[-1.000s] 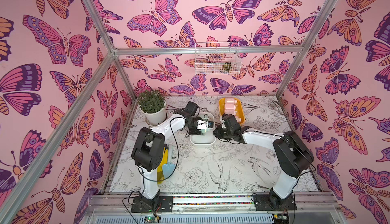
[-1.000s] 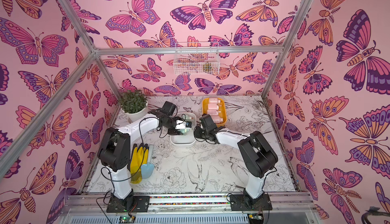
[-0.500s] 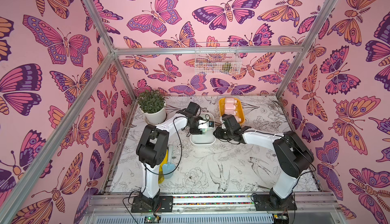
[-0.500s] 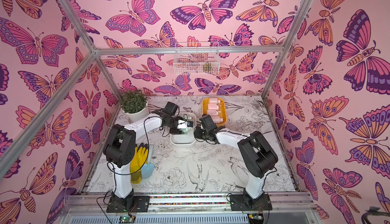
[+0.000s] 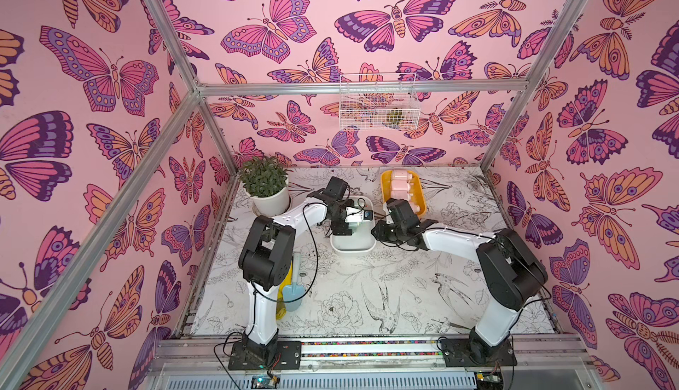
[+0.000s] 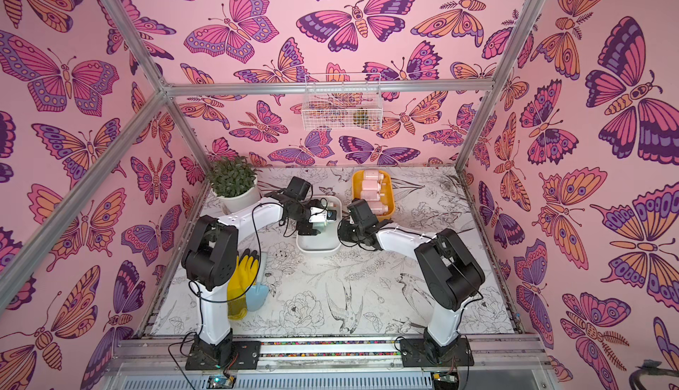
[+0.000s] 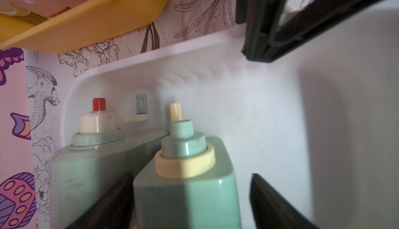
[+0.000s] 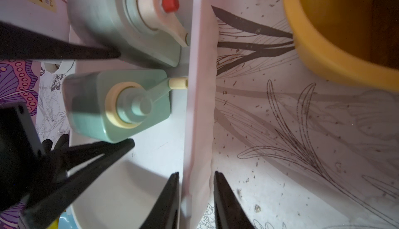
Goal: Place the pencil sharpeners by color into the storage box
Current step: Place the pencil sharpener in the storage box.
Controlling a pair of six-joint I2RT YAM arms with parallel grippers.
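Sorting looks nearly done: both green sharpeners (image 8: 116, 106) lie in the white box (image 5: 352, 246), the pink ones (image 5: 400, 189) in the yellow tray (image 5: 422, 206) beside it; the left hand (image 7: 190, 195) gapes around one green sharpener, the right hand (image 8: 195, 204) pinches the box's rim.

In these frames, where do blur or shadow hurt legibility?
Right wrist view: the red-knobbed green sharpener is smeared, the other green sharpener sharper. Left wrist view: the white box carries a broad shadow; black fingers are soft. Top views: evenly lit.

Glossy smooth plastic: mint sharpeners (image 7: 185, 187), white box (image 8: 197, 109), yellow tray (image 7: 103, 20); matt printed table cover (image 8: 302, 130).
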